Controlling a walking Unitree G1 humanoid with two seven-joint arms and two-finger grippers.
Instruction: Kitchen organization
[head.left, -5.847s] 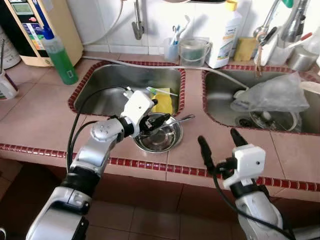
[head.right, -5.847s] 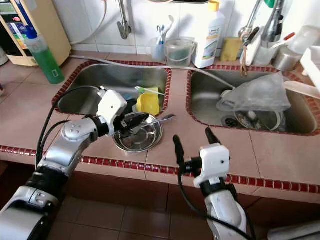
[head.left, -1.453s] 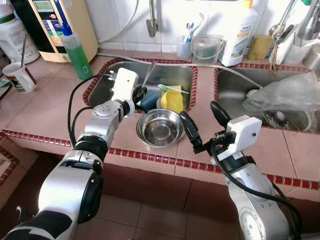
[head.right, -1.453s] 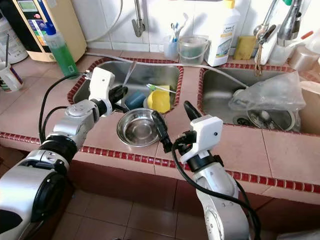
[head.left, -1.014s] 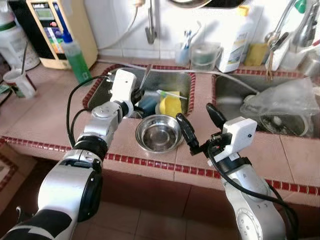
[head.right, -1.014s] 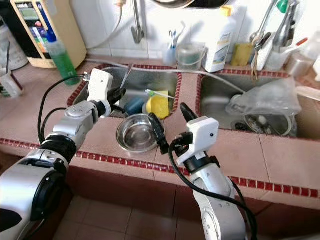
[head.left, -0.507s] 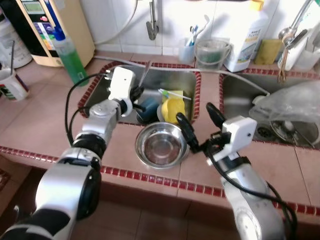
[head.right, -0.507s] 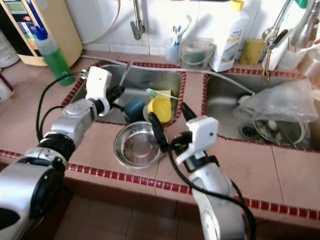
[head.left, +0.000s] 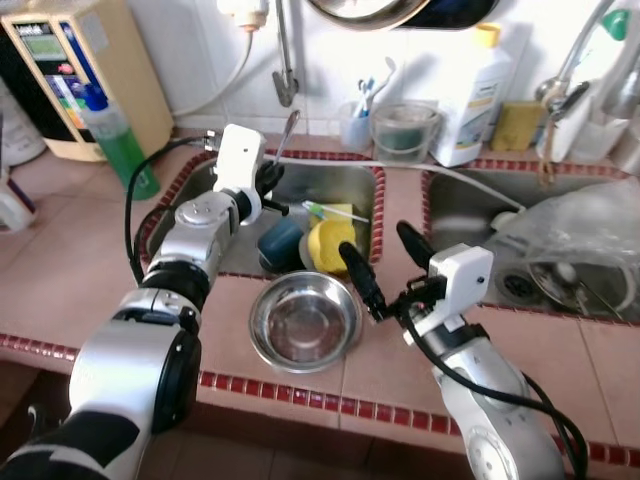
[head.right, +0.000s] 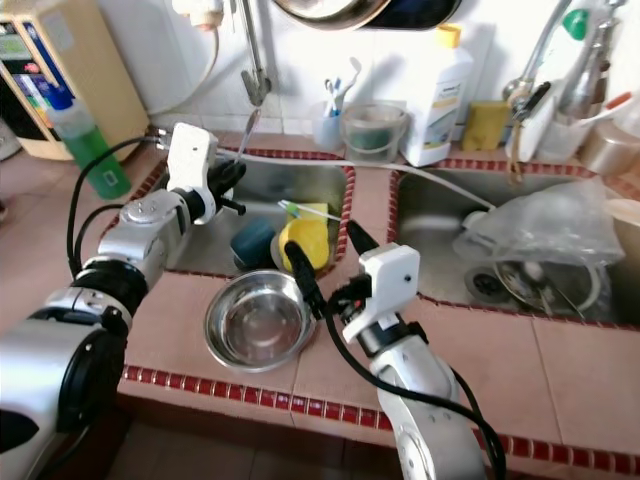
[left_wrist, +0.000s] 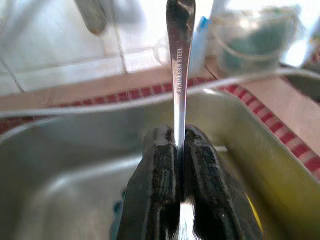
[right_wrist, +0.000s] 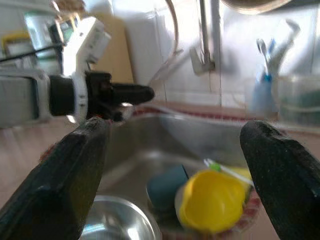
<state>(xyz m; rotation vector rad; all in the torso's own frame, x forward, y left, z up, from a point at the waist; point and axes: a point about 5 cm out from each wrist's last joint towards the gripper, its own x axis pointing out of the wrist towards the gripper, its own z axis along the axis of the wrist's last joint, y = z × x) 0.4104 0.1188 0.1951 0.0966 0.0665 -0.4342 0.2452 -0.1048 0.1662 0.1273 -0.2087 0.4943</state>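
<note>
your left gripper (left_wrist: 179, 150) pinches the spoon (head.left: 287, 134) over the left sink (head.left: 360, 185), handle pointing up toward the back wall; right gripper (head.left: 385, 262) spread, just beside the steel bowl (head.left: 304, 322), and the nearer arm to it.

A home kitchen. A pink-tiled table (head.left: 60, 250) edged in red trim holds two stainless steel sinks (head.left: 350, 190), side by side across the middle of the frame. White wall tiles, a tap (head.left: 284, 60), a green dish soap bottle (head.left: 118, 140) at upper left and a white detergent bottle (head.left: 478, 90) at upper right line the back.
</note>
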